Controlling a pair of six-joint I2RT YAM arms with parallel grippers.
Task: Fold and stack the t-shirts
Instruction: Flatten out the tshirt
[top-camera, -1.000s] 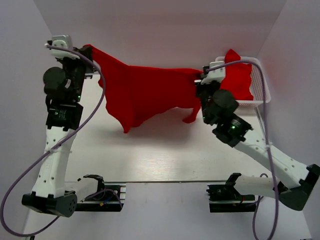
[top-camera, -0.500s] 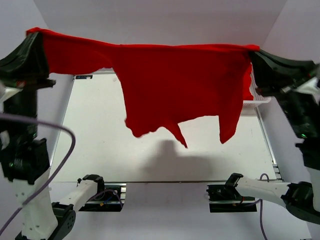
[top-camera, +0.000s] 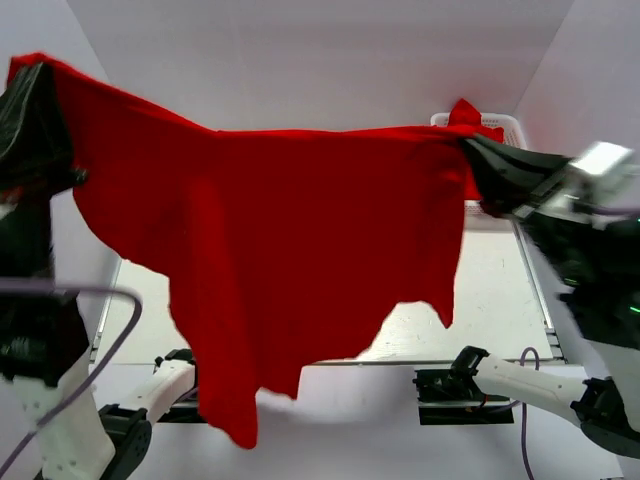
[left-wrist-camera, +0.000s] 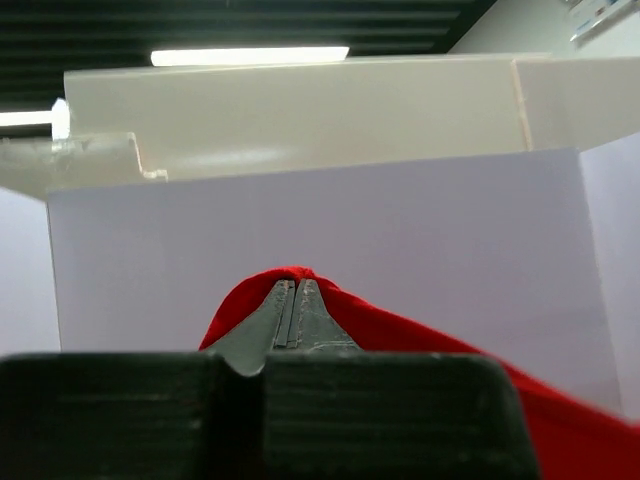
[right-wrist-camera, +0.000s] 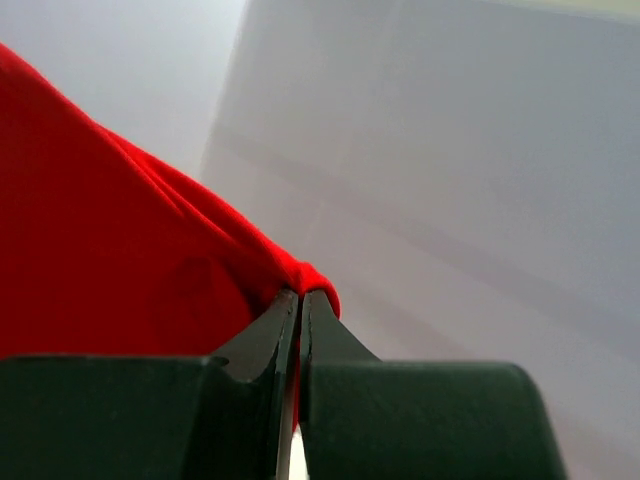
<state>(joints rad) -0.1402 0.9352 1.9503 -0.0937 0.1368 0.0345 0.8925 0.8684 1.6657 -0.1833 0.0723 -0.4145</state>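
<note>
— How were the jaws of the left gripper (left-wrist-camera: 296, 290) found?
— They were seen pressed together, with a fold of the red t-shirt (top-camera: 300, 250) pinched between the tips at its left corner
— And the right gripper (right-wrist-camera: 300, 297)?
— Its jaws were likewise closed to a thin slit, and the shirt's right corner was clamped there. The shirt was held spread in the air between the two, above the table (top-camera: 490, 290), its top edge dropping from the raised left corner
— What was changed from half a second earlier?
— The cloth was brought nearer the camera. Its ragged lower edge, earlier seen over the middle of the table, was now hung across the near edge by the left arm's base. More red fabric (top-camera: 462, 108) was seen in the white basket (top-camera: 505, 122) at the far right
</note>
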